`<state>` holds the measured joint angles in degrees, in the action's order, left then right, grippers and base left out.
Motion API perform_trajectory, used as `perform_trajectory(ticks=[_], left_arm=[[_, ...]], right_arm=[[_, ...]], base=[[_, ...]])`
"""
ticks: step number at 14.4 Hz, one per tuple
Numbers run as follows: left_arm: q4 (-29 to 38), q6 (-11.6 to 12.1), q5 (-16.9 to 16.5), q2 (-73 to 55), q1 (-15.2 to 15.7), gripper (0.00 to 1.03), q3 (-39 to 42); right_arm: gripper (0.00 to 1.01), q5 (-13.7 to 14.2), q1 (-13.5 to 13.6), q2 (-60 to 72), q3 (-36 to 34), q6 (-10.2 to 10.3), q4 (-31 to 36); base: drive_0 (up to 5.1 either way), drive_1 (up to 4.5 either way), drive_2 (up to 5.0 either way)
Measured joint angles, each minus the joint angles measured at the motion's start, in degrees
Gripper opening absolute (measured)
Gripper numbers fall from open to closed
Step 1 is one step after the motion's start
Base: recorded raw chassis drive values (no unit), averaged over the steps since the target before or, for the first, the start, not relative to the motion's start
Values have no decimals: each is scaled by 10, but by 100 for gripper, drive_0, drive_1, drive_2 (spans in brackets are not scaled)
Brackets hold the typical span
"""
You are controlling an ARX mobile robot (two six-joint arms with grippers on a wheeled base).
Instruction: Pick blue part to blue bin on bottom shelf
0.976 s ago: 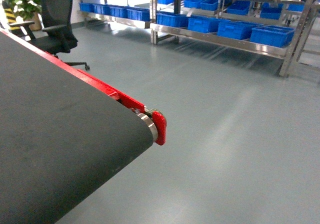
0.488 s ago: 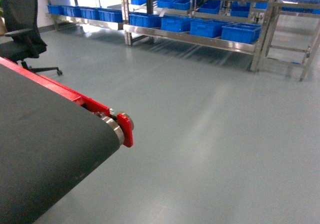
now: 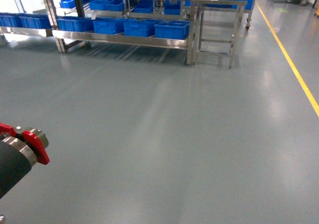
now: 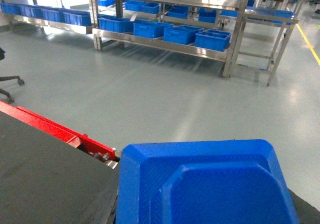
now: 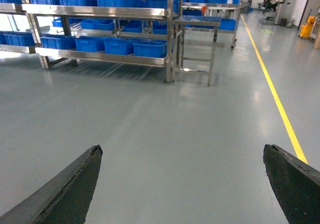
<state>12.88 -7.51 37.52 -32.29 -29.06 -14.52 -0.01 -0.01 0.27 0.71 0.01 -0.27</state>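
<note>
The blue part [image 4: 205, 184], a large moulded blue piece, fills the lower left wrist view and reaches past the conveyor's end over the floor. It hides the left gripper's fingers, which hold it. My right gripper [image 5: 182, 151] is open, its dark fingertips [image 5: 92, 159] wide apart over bare floor. The bottom shelf [image 3: 124, 40] of the steel rack carries a row of blue bins [image 3: 172, 29]; the shelf [image 4: 160, 43] and its blue bins [image 4: 212, 38] also show across the floor in the left wrist view. Neither gripper shows in the head view.
The conveyor's red end bracket [image 3: 36, 143] and black belt [image 4: 45, 179] sit at the lower left. A steel four-legged table [image 3: 219, 2] stands right of the rack. A yellow floor line [image 3: 294, 69] runs along the right. Grey floor lies between me and the rack.
The head view has swung right: the conveyor slid to the far left edge, the chair left the view, the rack moved left, and the steel table and yellow line came in.
</note>
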Motion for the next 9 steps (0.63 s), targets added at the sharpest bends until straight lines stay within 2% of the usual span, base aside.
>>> perform_trajectory(ticks=[9], left_arm=[[0, 0, 0, 0, 0, 43, 0]], right_arm=[[98, 0, 0, 0, 0, 0, 0]], base=[[-145, -145, -145]])
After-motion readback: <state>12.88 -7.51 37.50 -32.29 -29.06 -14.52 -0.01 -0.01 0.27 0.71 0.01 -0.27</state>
